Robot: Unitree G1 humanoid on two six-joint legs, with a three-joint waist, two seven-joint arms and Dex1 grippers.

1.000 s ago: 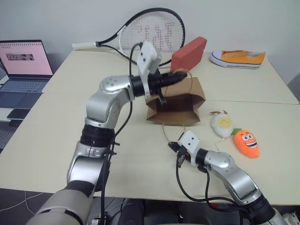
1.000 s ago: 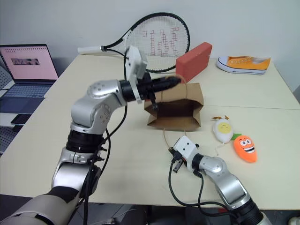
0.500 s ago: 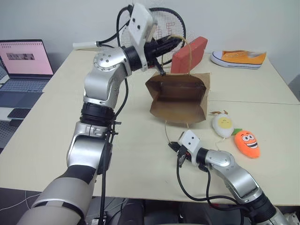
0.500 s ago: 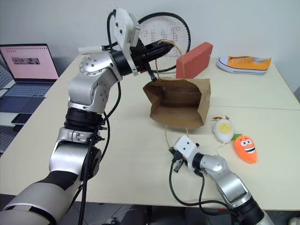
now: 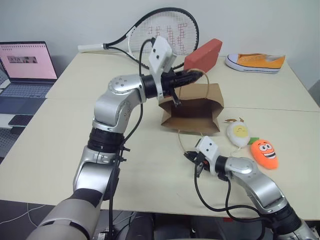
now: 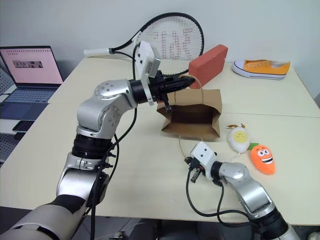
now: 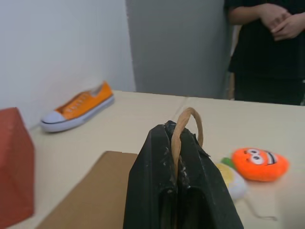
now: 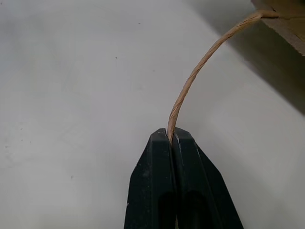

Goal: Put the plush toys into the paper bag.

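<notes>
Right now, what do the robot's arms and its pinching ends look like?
Both arms are rounded silver-grey metal segments joined by black rings, with black cables looping alongside. A white boxy block sits on each wrist. The left gripper and right gripper each have two slim black fingers, tapered and scuffed near the tips.

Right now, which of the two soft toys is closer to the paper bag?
The white egg toy with the yellow smiling face. It lies just beside the paper bag, while the orange carrot toy lies farther out, on the egg's other side.
</notes>
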